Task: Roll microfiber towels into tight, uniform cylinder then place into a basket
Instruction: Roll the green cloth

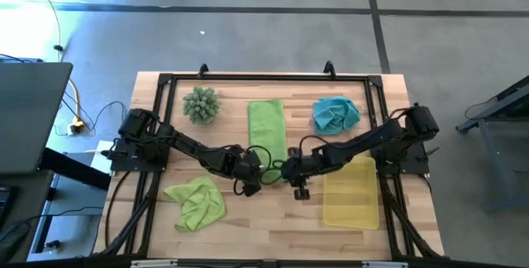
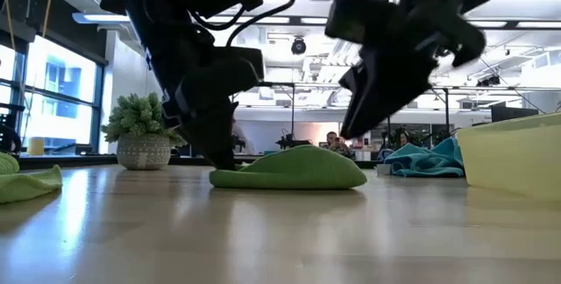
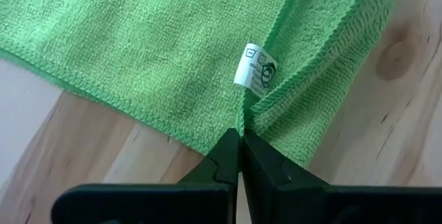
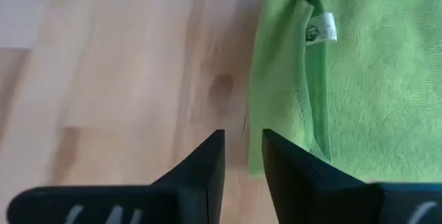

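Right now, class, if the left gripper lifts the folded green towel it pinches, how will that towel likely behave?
Probably floppy: the folded green towel already puckers where the left gripper pinches its hem. Likely light, being thin cloth lying flat. It may unfold, since its layers lie loose while the right gripper hovers open beside it.

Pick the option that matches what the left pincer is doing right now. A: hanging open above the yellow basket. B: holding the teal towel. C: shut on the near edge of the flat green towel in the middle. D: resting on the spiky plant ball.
C: in the left wrist view the left pincer has its fingers pressed together on the hem of the flat green towel, close to its white care label.
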Controlling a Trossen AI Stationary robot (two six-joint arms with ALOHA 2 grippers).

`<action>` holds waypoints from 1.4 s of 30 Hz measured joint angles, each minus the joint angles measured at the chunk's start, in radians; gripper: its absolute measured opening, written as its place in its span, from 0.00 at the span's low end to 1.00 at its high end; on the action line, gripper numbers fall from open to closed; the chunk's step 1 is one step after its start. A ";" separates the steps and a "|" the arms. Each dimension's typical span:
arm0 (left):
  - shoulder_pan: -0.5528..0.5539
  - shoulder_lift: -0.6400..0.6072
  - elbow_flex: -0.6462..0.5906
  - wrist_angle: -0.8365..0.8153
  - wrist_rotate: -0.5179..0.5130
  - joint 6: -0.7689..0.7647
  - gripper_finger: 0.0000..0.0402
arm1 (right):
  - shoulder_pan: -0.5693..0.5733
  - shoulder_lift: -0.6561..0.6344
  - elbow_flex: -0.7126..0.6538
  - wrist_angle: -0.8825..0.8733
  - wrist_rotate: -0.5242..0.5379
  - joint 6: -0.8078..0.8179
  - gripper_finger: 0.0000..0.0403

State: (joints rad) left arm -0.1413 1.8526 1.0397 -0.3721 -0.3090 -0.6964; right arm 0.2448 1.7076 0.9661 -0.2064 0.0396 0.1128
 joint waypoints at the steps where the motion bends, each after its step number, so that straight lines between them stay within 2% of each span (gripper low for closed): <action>1: 0.000 0.000 0.000 -0.003 0.000 -0.005 0.00 | 0.003 0.012 0.000 0.008 0.026 0.004 0.21; 7: -0.003 0.000 -0.001 -0.002 -0.012 -0.008 0.00 | 0.003 0.063 0.000 0.001 0.155 0.018 0.20; 17: -0.003 0.000 -0.001 -0.007 -0.016 -0.010 0.00 | -0.002 0.122 0.004 -0.045 0.144 0.070 0.20; 25: -0.003 -0.001 0.000 -0.003 -0.016 -0.011 0.03 | -0.002 0.050 0.006 -0.082 0.154 0.070 0.20; 29: -0.003 -0.001 0.000 -0.002 -0.016 -0.011 0.03 | 0.001 0.025 0.008 -0.060 0.153 0.104 0.20; 34: -0.003 -0.001 0.000 -0.001 -0.016 -0.010 0.03 | 0.023 0.049 0.000 0.065 0.143 0.092 0.20; 39: -0.003 -0.001 0.000 -0.001 -0.015 -0.009 0.04 | 0.033 0.086 -0.002 0.066 0.152 0.109 0.20; 42: -0.003 -0.001 0.000 -0.001 -0.014 -0.008 0.04 | 0.032 0.097 -0.002 0.066 0.155 0.111 0.24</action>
State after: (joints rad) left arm -0.1448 1.8514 1.0393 -0.3734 -0.3234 -0.7046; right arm 0.2764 1.8046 0.9642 -0.1404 0.1948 0.2241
